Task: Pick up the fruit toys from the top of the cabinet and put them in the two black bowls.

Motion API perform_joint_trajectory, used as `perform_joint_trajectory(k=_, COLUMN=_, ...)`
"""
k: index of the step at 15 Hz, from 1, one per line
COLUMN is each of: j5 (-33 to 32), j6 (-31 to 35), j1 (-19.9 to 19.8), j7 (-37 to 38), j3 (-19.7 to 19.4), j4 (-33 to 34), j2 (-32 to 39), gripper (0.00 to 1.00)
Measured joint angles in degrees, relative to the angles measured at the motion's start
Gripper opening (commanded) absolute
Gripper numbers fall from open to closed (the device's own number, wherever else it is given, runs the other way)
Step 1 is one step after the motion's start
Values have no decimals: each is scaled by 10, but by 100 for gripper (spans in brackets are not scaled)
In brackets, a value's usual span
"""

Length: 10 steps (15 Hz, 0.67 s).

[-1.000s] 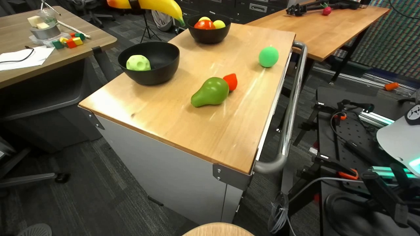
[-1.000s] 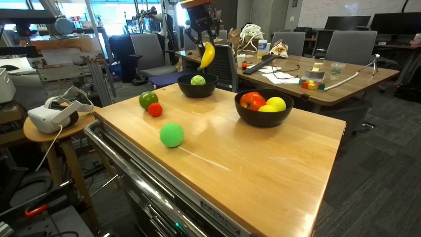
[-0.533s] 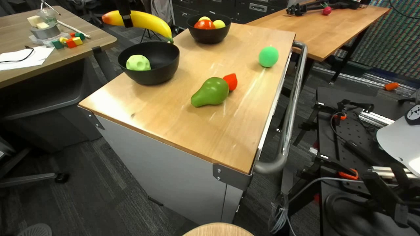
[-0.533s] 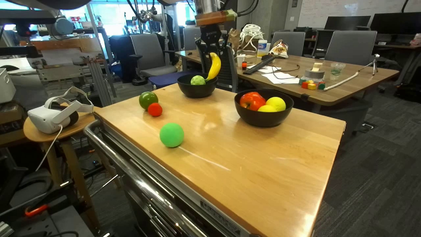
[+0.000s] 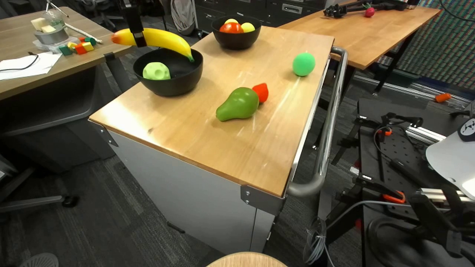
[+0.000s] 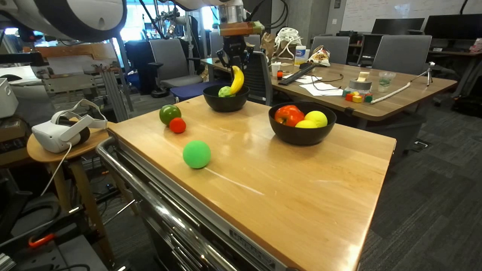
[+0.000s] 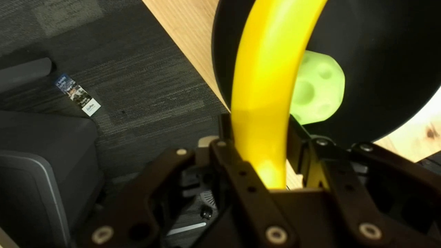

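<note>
Three are left to pick up from the wooden cabinet top (image 5: pixel 207 139) in an exterior view: a green pear (image 5: pixel 238 105), a bright green ball (image 5: pixel 304 64) and, partly hidden beside the pear, a red toy (image 5: pixel 261 92), possibly a strawberry. In an exterior view, the nearer black bowl (image 6: pixel 301 136) already holds a red apple (image 6: pixel 289 115) and two yellow round fruits (image 6: pixel 317 118); the farther black bowl (image 6: pixel 226 104) has a dimpled pale-green ball (image 6: pixel 225 91). In the wrist view, the claw (image 7: pixel 260 134) pinches the yellow banana (image 7: pixel 270 69), which reaches over that farther bowl; letting go there seems the step in hand.

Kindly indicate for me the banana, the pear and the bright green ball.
Banana (image 7: pixel 263 91), wrist view: middle of visible length.
Pear (image 5: pixel 239 104), in an exterior view: green body's middle.
Bright green ball (image 6: pixel 197 154), in an exterior view: its centre.
</note>
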Motion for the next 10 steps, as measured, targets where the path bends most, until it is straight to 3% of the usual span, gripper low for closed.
perform_joint_trajectory(k=1, j5=1, j6=-3, j1=0, j7=0, j3=4, j4=3, j2=4, gripper=18)
perform_joint_trajectory(k=2, j5=2, j6=-7, j1=0, j7=0, j3=7, j4=5, j2=7, gripper=45)
perform_joint_trajectory(k=3, j5=3, j6=-11, j1=0, j7=0, j3=11, j4=7, j2=9, gripper=64)
perform_joint_trajectory(k=8, j5=4, j6=-24, j1=0, j7=1, j3=16, j4=18, j2=14, gripper=99)
perform_joint_trajectory(k=10, j5=7, j6=-31, j1=0, j7=2, j3=17, j4=27, j2=14, gripper=100)
